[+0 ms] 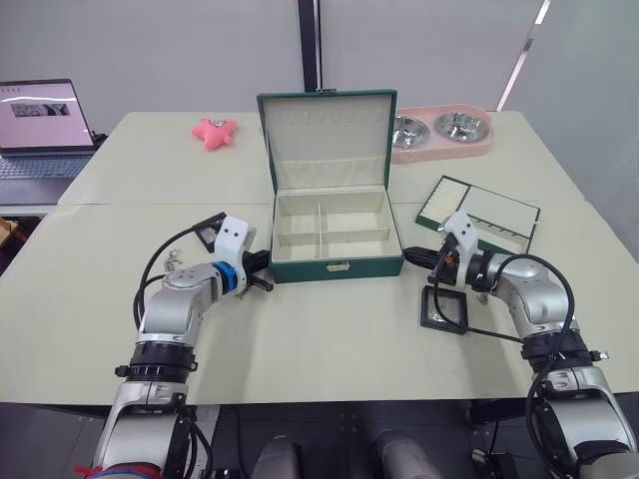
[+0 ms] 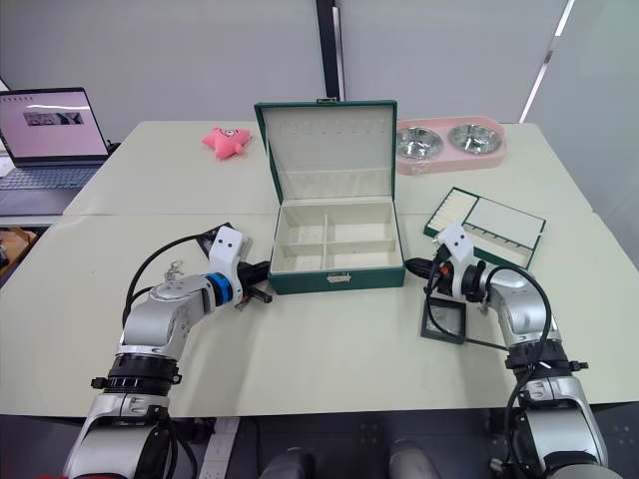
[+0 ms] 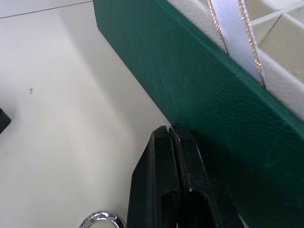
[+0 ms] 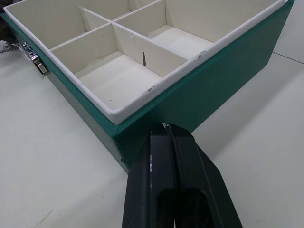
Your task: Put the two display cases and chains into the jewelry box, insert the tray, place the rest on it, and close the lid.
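The box (image 1: pixel 334 238) sits open on the table (image 1: pixel 300 339) between the two grippers, its lid (image 1: pixel 327 140) standing upright behind it with the cream lining facing forward. The left gripper (image 1: pixel 262 271) is clenched with nothing between its fingers, its tips at the box's left wall near the front corner; in the left wrist view the two black fingers (image 3: pixel 164 190) lie pressed together right against the green side. The right gripper (image 1: pixel 417 257) is likewise clenched and empty, its tips just beside the box's front right corner; the right wrist view shows the closed fingers (image 4: pixel 171 185) pointing at that corner, with the cream compartments beyond and the metal clasp (image 4: pixel 35 61) further along the front wall. All the compartments that can be seen are bare. One case (image 1: pixel 444 307) lies flat on the table just below the right gripper, under the right wrist. The other case (image 1: pixel 211 232) lies just behind the left gripper, partly hidden by the arm. One chain lies on the table just outside the left forearm, another by the right wrist, beside the case there. The tray (image 1: pixel 479 214) rests on the table beyond the right gripper, away from the box. Further back are a pink feeder (image 1: pixel 439 133), a pink star toy (image 1: pixel 214 132) and a laptop (image 1: pixel 42 125).
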`<state>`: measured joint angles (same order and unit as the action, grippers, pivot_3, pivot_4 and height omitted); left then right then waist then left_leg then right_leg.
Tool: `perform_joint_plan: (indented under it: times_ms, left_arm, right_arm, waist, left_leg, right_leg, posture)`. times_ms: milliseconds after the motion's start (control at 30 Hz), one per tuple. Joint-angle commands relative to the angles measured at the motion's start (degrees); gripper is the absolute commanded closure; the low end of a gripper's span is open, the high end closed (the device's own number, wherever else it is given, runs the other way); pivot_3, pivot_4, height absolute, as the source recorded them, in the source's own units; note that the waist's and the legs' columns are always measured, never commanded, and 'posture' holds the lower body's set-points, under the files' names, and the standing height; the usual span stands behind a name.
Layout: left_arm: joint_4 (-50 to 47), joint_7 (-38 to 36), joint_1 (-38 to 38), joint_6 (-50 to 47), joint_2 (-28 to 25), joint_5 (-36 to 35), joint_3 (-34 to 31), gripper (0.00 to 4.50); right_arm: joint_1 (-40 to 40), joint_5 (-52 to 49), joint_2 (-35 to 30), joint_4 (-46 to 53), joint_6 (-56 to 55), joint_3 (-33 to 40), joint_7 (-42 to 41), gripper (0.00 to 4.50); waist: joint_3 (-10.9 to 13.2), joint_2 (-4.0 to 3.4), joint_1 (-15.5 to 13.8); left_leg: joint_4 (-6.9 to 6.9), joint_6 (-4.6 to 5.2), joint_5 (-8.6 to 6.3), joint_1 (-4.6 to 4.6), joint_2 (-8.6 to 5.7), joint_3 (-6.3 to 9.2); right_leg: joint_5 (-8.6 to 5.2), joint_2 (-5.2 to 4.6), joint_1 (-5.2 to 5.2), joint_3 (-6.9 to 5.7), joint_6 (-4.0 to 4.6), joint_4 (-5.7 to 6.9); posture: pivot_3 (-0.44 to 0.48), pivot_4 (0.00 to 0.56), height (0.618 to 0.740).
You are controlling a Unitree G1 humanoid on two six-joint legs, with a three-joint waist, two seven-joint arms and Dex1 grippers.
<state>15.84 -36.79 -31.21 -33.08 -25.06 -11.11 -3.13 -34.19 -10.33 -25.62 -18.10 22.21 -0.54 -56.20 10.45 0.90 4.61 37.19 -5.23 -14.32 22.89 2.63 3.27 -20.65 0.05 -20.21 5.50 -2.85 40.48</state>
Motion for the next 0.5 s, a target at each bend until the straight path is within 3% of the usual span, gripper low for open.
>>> perform_joint_plan:
  times_ms: [33, 500]
  left_arm:
    - [-0.93, -2.51, -0.34, 0.13, 1.43, -0.51, 3.2, 4.48]
    - [-1.33, -2.56, 0.2, 0.02, 1.25, -0.4, 3.31, 4.48]
  right_arm:
    - [-0.42, -2.19, 1.28, 2.98, -0.01, -1.45, -1.47, 4.5]
    - [-0.24, -2.32, 1.36, 2.85, 0.26, -1.45, -1.88, 4.5]
  waist:
    - [0.0, 0.0, 0.0]
    - [0.0, 0.0, -0.02]
  left_leg:
    - [0.0, 0.0, 0.0, 0.0, 0.0, 0.0]
    - [0.0, 0.01, -0.01, 0.0, 0.0, 0.0]
  right_leg:
    - [0.0, 0.0, 0.0, 0.0, 0.0, 0.0]
    - [0.0, 0.0, 0.01, 0.0, 0.0, -0.01]
  posture:
    - [0.0, 0.15, 0.74]
    - [0.0, 0.15, 0.74]
